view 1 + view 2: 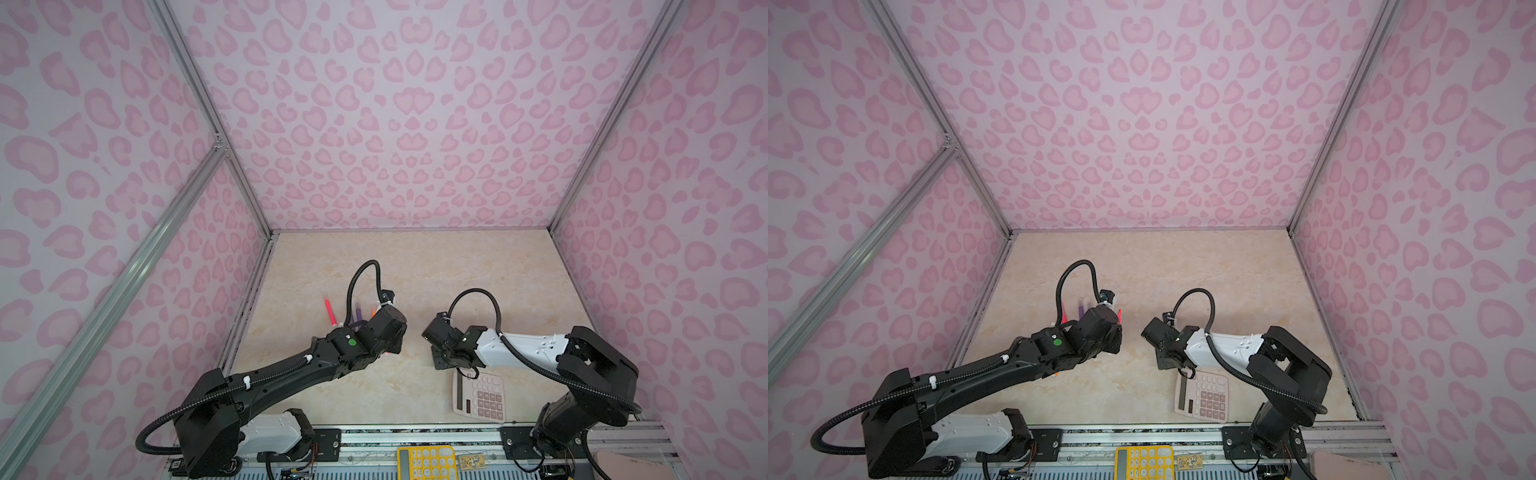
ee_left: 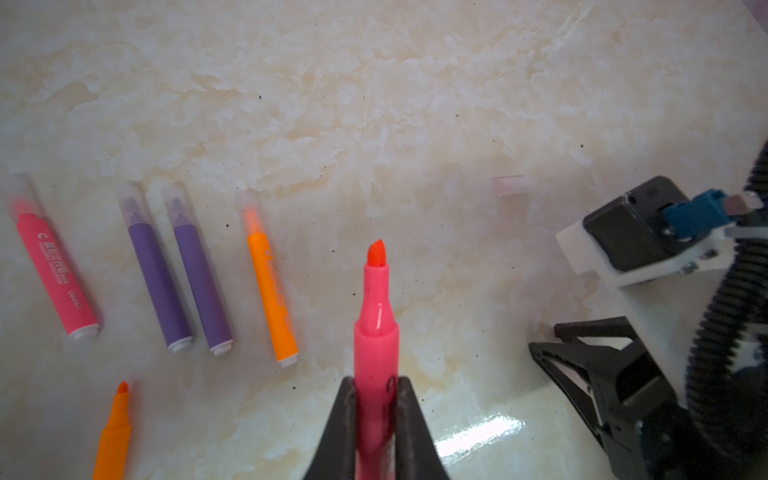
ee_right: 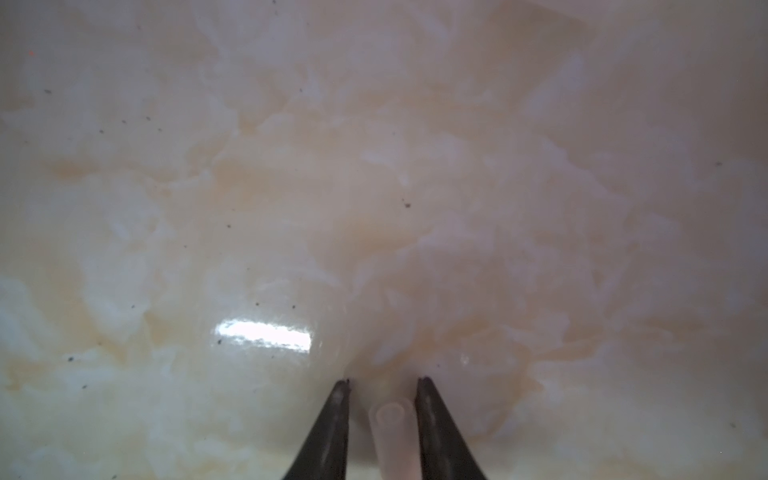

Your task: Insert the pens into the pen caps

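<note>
Nearest us, a yellow calculator [image 1: 426, 462] sat at the front rail. Just beyond it a pink calculator [image 1: 480, 397] lay on the beige table [image 1: 436, 266], right of centre.

Directly past that, the right gripper [image 3: 383, 380] reached down to the surface with a clear cap [image 3: 392, 428] between its fingers. One finger lay against the cap while a slit of table showed beside the other, so the jaws stood apart and were not yet pinching.

To the left, the left gripper [image 2: 376, 380] was pressed tight on the held pink pen [image 2: 376, 316], its bare tip pointing away from us. A bare orange pen [image 2: 114, 432] lay on the table at the near left.

Farther off, four capped pens rested in a row, side by side without touching. From the left they were the capped pink pen [image 2: 54, 270], the first purple pen [image 2: 160, 276], the second purple pen [image 2: 201, 278] and the capped orange pen [image 2: 272, 295].

We thought a loose cap [image 2: 515, 185] lay farther right, though it was faint against the table.
</note>
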Motion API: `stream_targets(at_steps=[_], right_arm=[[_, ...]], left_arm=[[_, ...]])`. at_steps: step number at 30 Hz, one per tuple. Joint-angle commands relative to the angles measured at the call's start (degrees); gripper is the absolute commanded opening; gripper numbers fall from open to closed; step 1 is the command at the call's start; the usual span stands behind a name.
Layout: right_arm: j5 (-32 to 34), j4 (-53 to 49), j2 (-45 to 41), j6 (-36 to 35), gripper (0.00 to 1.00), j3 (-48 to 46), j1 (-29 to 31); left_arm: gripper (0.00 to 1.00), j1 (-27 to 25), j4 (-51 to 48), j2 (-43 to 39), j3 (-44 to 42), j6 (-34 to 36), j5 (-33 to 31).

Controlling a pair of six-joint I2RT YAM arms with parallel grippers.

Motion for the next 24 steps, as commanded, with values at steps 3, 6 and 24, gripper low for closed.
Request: stream_targets(at_steps=[3,6,24], right_arm=[[1.26,-4.17,0.29,1.0,0.19,-0.68,0.5],[2.05,-3.8,-1.2,1.29,0.18,-1.19,0.55],[0.8,4.98,5.12,-1.56,0.1,6.45,-5.14]], left_arm=[[0.03,0.06,1.55,-0.68,-0.33,0.1,0.63],[0.03,0.04,4.5,-1.96,-1.63,1.12,3.51],[0.03,0.86,14.14,2.92,-3.43,2.86,16.85]])
